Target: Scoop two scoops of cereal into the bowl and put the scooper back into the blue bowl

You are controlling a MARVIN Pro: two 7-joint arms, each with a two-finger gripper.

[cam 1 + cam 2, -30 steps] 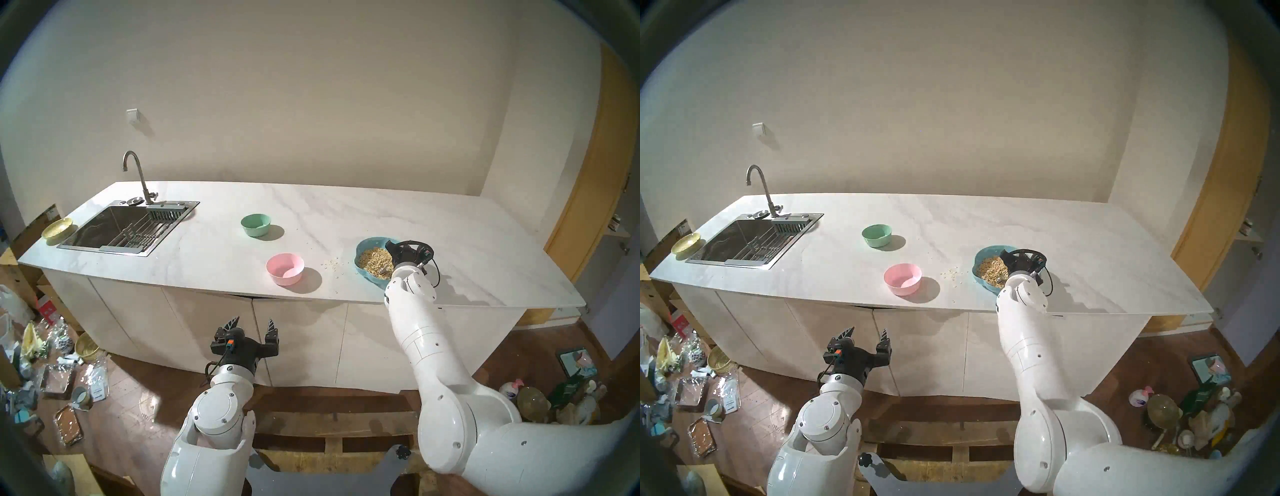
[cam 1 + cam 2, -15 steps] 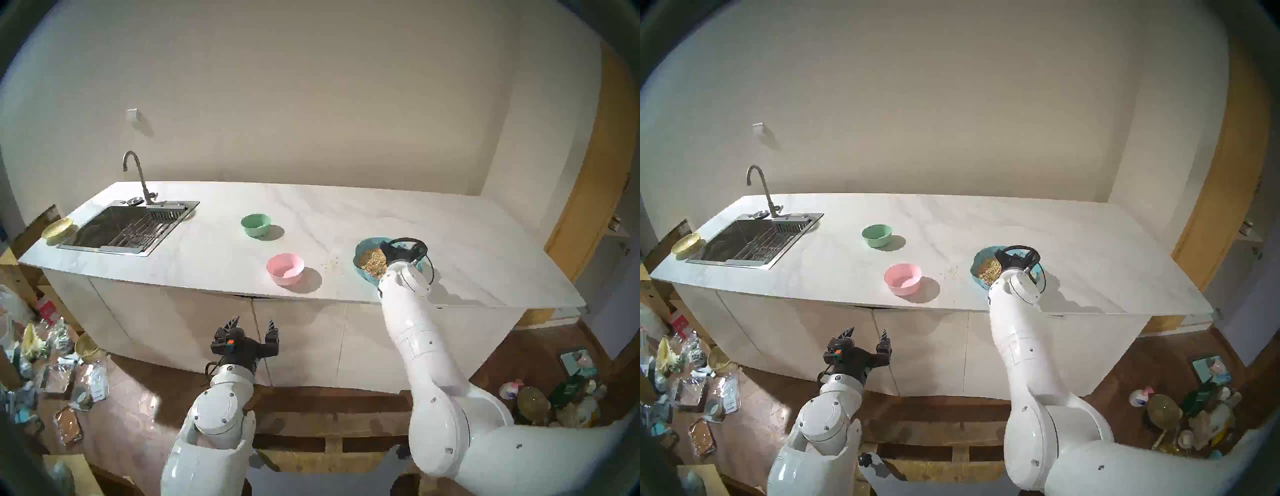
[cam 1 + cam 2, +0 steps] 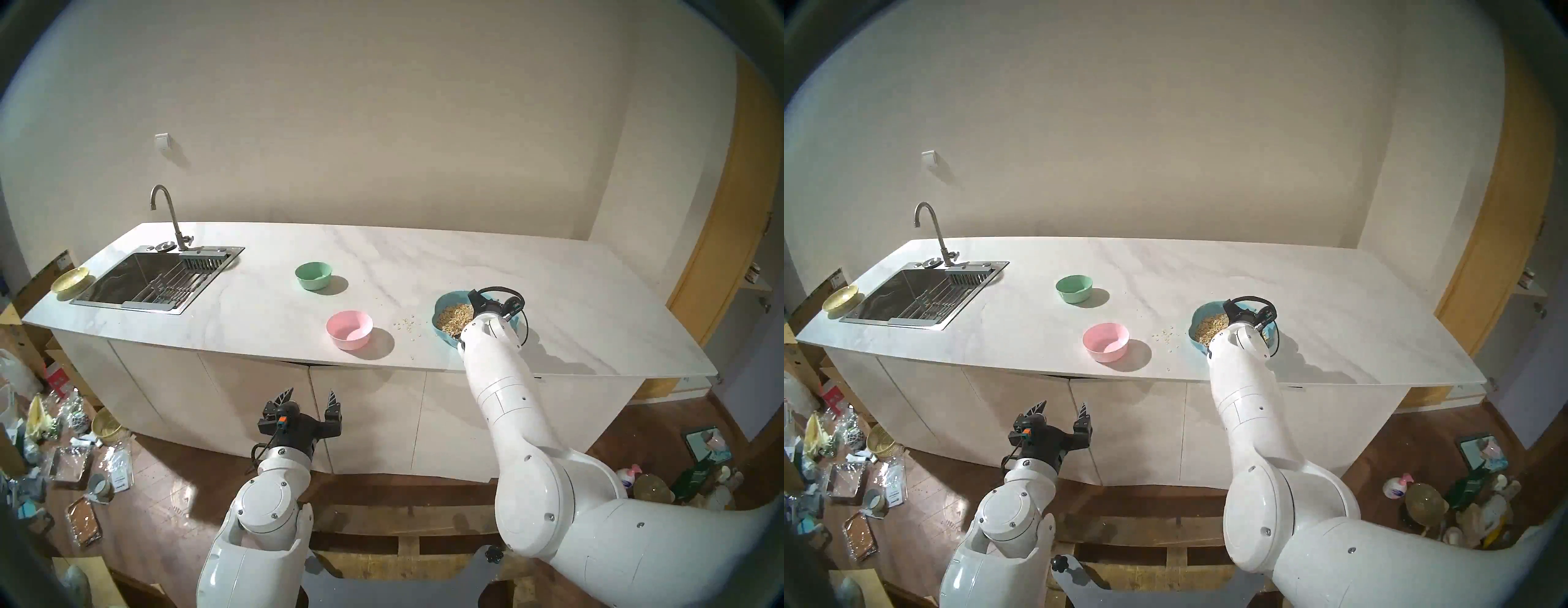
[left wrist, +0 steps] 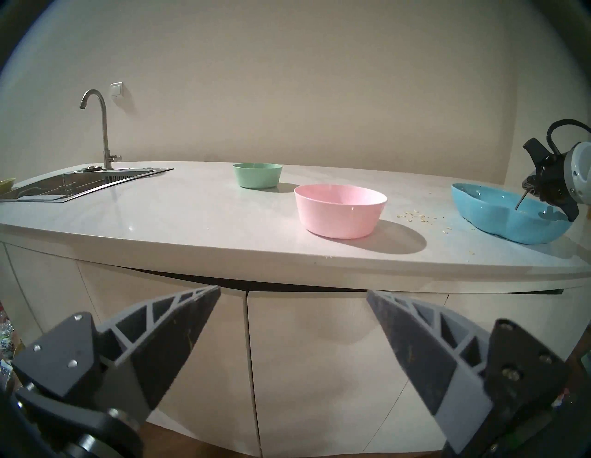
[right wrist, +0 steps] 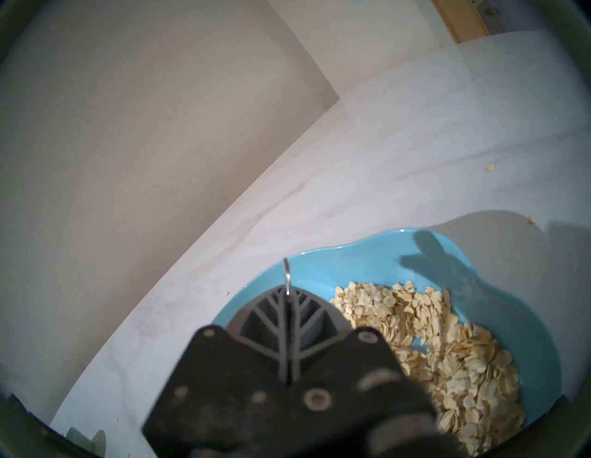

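Spoon [image 5: 287,276] is gripped by closed right jaws over the blue bowl [image 5: 319,275]; left jaws are open, idle. Scooping stage judged; oats [image 5: 447,345] must be lifted level toward the pink bowl [image 3: 349,329].

Head pair high above countertop [image 3: 424,263]; wrists low, close.
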